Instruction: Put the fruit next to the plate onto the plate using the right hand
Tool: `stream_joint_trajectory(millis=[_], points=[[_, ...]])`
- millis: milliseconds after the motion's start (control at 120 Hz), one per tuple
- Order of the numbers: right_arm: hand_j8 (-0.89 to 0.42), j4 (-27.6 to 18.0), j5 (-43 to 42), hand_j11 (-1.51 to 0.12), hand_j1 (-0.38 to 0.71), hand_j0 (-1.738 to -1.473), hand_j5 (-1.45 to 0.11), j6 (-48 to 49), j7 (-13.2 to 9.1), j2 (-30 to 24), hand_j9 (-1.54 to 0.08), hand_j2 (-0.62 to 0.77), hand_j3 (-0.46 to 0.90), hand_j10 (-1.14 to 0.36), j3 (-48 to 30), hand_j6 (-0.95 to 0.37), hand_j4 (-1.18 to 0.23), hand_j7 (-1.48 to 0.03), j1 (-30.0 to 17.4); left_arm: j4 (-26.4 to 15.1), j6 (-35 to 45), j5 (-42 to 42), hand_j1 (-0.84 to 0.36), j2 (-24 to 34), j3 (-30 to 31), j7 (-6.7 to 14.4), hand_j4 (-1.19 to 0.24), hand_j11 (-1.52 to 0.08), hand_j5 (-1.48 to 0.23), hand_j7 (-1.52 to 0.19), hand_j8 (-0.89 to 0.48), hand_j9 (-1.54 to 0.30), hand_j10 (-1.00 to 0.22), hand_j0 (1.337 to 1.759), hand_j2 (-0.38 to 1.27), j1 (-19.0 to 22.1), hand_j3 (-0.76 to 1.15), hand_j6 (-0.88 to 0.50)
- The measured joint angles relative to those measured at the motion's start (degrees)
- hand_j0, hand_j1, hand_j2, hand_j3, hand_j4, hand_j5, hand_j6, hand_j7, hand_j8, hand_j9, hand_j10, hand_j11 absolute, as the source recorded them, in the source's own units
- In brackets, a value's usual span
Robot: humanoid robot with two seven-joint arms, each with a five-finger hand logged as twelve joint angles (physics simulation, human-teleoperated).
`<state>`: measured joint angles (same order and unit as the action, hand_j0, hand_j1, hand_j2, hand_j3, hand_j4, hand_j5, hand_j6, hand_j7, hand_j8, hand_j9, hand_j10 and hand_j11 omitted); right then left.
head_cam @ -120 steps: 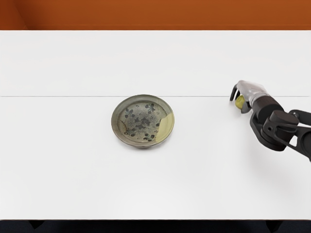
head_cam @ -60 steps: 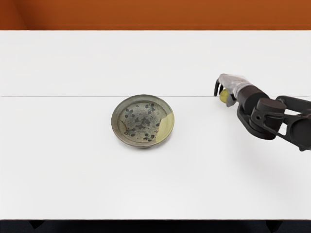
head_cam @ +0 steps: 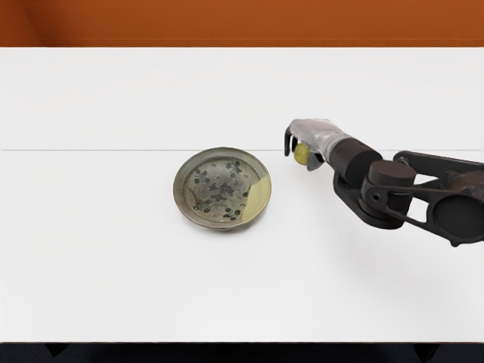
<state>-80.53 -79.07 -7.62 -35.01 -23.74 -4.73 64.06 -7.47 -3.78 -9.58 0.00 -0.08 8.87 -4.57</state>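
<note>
A round olive-grey plate (head_cam: 259, 198) with a dark speckled pattern lies on the white table, left of centre. My right hand (head_cam: 301, 150) comes in from the right edge and hangs just right of the plate, a little above the table. Its fingers are curled around a small yellow-green fruit (head_cam: 302, 153), which shows between them. The fruit is in the air, clear of the plate's rim. The left arm does not show.
The white table (head_cam: 113, 265) stretches wide on all sides of the plate, with a thin seam line (head_cam: 91, 150) running across it. An orange-brown wall (head_cam: 227, 21) bounds the far edge. The dark forearm (head_cam: 408, 198) crosses the right side.
My right hand has carried the fruit leftward from the table's right side, roughly a hundred pixels, and now hangs close to the plate's right rim. The plate has not moved.
</note>
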Motion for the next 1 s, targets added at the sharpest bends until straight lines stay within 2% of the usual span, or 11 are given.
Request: stream_joint_trajectory(millis=[150, 425, 1000], points=[[-0.42, -0.7, -1.1, -0.93, 0.27, -1.651, -0.96, -0.1, 0.0, 2.0, -0.94, 0.14, 0.00, -0.57, 0.0, -0.50, -0.68, -0.92, 0.1, 0.0, 0.0, 0.0, 0.32, 0.0, 0.0, 0.0, -0.02, -0.03, -0.03, -0.03, -0.02, -0.03, -0.02, 1.658, 0.00, 0.0, 0.00, -0.02], [-0.41, -0.9, -1.7, -0.92, 0.27, -1.650, -0.93, -0.2, 0.0, 4.7, -0.92, 0.10, 0.00, -0.57, -0.5, -0.49, -0.70, -0.92, 1.0, 0.0, 0.0, 0.0, 0.32, 0.0, 0.0, 0.0, -0.02, -0.03, -0.03, -0.03, -0.02, -0.03, -0.02, 1.658, 0.00, 0.0, 0.00, -0.02], [-0.40, -0.6, -1.7, -0.92, 0.31, -1.652, -0.91, -0.3, 0.0, 9.2, -0.91, 0.17, 0.00, -0.55, -0.6, -0.47, -0.69, -0.90, 0.4, 0.0, 0.0, 0.0, 0.32, 0.0, 0.0, 0.0, -0.02, -0.03, -0.03, -0.03, -0.02, -0.03, -0.02, 1.658, 0.00, 0.0, 0.00, -0.02]])
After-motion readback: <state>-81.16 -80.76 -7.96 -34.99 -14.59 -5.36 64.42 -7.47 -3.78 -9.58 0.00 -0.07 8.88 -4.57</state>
